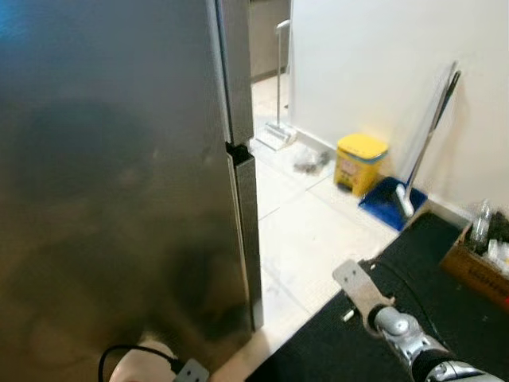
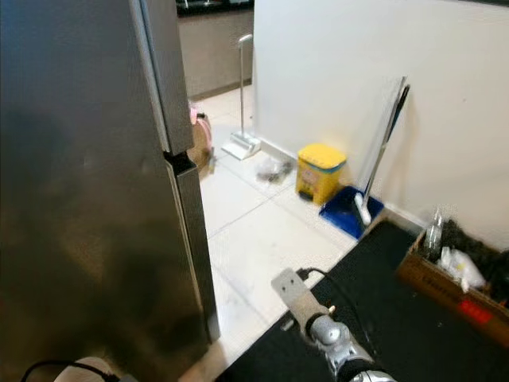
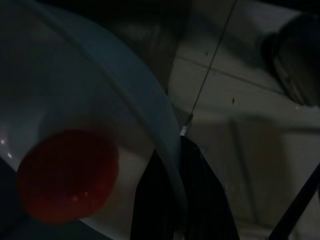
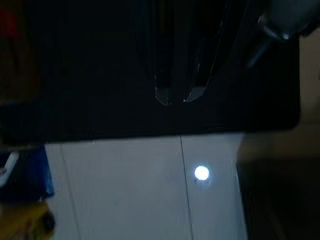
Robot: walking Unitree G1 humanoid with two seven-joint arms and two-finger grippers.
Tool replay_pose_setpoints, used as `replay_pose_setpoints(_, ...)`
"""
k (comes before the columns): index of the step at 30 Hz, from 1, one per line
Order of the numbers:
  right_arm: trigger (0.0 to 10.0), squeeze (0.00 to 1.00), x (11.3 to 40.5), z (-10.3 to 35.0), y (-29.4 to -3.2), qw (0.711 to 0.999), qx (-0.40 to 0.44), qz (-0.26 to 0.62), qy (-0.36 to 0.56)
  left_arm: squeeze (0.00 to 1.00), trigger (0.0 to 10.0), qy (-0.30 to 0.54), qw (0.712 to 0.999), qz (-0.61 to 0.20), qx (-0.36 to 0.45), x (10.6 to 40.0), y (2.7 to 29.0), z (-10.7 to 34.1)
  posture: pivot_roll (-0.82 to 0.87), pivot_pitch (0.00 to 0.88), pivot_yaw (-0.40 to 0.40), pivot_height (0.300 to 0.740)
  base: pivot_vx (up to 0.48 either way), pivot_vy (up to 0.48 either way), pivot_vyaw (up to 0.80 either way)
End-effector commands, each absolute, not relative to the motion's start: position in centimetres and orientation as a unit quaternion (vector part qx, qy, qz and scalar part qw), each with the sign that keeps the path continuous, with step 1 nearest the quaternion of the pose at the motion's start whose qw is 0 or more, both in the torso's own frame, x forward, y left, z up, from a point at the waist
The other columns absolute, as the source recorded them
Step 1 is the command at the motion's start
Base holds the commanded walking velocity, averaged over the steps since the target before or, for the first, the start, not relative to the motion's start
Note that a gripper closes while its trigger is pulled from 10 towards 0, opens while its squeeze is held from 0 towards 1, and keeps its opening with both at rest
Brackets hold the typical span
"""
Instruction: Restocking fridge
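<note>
— In the left wrist view, what is the arm carrying?
— A white bowl point(image 3: 75, 125) with one red round thing point(image 3: 67, 175) lying in its bottom, likely a tomato. The left gripper point(image 3: 172, 200) has its black fingers point(image 3: 200, 200) pinched on the bowl's rim, one inside, one outside.
— And the fridge?
— The fridge point(image 1: 111, 183) stands right ahead, steel doors shut, filling the robot's left side. The bowl's edge point(image 1: 139, 362) peeks up at the bottom of the left eye view, just before the door.
— What could go wrong?
— I judge the rim grip is thin: a tilt while reaching for the door could let the red thing roll out or the bowl slip. The door must be opened by the other arm.
— The right gripper?
— The right gripper point(image 4: 175, 95) hangs over the black mat point(image 1: 382, 334), fingers nearly together, holding nothing.
— Other containers?
— A yellow bin point(image 1: 359, 163) by the wall, a blue dustpan point(image 1: 390, 203), and a cardboard box point(image 2: 445, 282) with bottles and wrappers in it
</note>
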State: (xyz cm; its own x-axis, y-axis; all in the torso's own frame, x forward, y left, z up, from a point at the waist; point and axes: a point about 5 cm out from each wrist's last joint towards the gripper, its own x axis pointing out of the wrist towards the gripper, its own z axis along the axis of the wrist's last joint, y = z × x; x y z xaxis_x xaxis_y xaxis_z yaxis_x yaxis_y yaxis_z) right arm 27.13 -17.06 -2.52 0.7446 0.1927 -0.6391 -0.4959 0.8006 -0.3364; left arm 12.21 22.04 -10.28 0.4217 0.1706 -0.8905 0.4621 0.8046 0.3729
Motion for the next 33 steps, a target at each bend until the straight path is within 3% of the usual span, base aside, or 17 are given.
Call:
replay_pose_setpoints(1, 10.0, 0.0, 28.1, -1.6, -16.7, 0.905, -0.252, 0.198, 0.279, 0.0, 10.0, 0.514, 0.792, -0.086, 0.319, 13.1, 22.5, -9.9, -0.05, 0.0, 0.022, 0.74, 0.0, 0.0, 0.0)
replay_pose_setpoints(16, 10.0, 0.0, 27.1, -1.9, -13.1, 0.887, -0.196, 0.327, 0.262, 0.0, 10.0, 0.523, 0.784, -0.086, 0.324, 12.8, 22.7, -9.9, -0.05, 0.0, 0.018, 0.74, 0.0, 0.0, 0.0)
replay_pose_setpoints(21, 10.0, 0.0, 27.0, -2.0, -13.0, 0.886, -0.187, 0.334, 0.262, 0.0, 10.0, 0.525, 0.782, -0.081, 0.326, 12.7, 22.8, -10.0, -0.05, 0.0, 0.018, 0.74, 0.0, 0.0, 0.8)
replay_pose_setpoints(26, 10.0, 0.0, 26.8, -2.1, -13.4, 0.883, -0.192, 0.334, 0.267, 0.0, 10.0, 0.52, 0.804, -0.015, 0.288, 12.7, 23.8, -9.7, -0.05, 0.0, 0.01, 0.74, 0.0, 0.0, 0.79)
replay_pose_setpoints(33, 10.0, 0.0, 26.6, -2.3, -13.5, 0.879, -0.19, 0.339, 0.275, 0.0, 10.0, 0.504, 0.82, 0.0, 0.272, 13.1, 24.1, -9.4, -0.04, 0.0, 0.003, 0.74, 0.0, 0.0, 0.79)
